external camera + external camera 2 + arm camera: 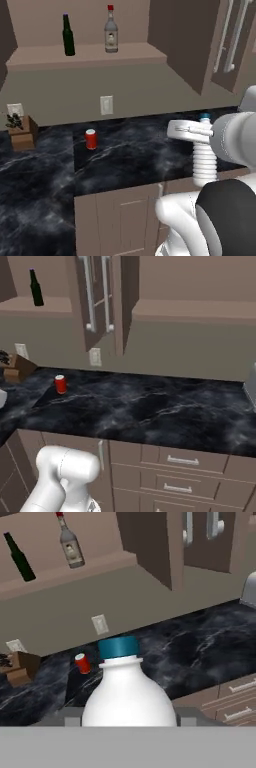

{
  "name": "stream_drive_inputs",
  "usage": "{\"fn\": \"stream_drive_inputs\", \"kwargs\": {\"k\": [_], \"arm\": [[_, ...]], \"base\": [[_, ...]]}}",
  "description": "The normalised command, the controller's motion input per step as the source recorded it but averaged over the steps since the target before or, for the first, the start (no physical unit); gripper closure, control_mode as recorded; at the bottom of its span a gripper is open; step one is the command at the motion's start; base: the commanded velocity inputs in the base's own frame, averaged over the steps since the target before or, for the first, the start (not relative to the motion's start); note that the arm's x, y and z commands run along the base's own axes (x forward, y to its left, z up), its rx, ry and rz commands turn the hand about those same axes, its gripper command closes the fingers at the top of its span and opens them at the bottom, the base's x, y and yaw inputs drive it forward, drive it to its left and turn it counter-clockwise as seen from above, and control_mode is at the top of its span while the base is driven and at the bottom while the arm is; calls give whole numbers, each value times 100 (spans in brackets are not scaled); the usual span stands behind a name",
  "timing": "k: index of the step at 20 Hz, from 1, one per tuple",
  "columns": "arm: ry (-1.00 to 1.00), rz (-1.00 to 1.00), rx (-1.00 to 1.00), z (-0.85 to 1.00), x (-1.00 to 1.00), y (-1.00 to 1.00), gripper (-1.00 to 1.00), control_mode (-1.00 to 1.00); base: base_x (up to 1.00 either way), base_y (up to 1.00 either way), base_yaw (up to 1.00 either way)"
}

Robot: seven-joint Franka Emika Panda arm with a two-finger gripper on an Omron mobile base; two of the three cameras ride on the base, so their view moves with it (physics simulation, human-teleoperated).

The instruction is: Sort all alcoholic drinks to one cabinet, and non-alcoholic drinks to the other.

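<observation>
The 2 alcoholic bottles already stand in the open upper cabinet: the dark green glass bottle point(68, 36) and, just beside it, the clear bottle with the red cap point(111, 30), both well above the pincer point(202, 131) and off to its left. So the sorting looks to have reached the non-alcoholic drinks. The one in hand is the white ribbed plastic bottle with the blue cap point(204, 159). In the left base view it hangs upright under the hand, its base level with the front edge of the black marble desk point(130, 160); whether it is raised off that edge or resting there, I cannot tell.

The pincer seems closed around the bottle's neck, and its fingertips show on either side of the bottle in the hand view, so the jaws are closed on it.

The next move, I judge, is to carry the bottle up to the other cabinet's shelf point(195, 310), clearing the open doors point(97, 296). The red can point(90, 139) waits on the desk, well to the pincer's left.
</observation>
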Motion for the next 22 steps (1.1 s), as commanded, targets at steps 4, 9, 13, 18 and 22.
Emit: {"fn": "stream_drive_inputs", "kwargs": {"k": [4,9,13,18,22], "arm": [[0,0,0,0,0,0,100,100],[0,0,0,0,0,0,100,100],[0,0,0,0,0,0,100,100],[0,0,0,0,0,0,100,100],[0,0,0,0,0,0,100,100]], "base": [[0,-100,-1],[0,-100,0],[1,-100,0],[18,-92,0],[42,-38,0]]}}
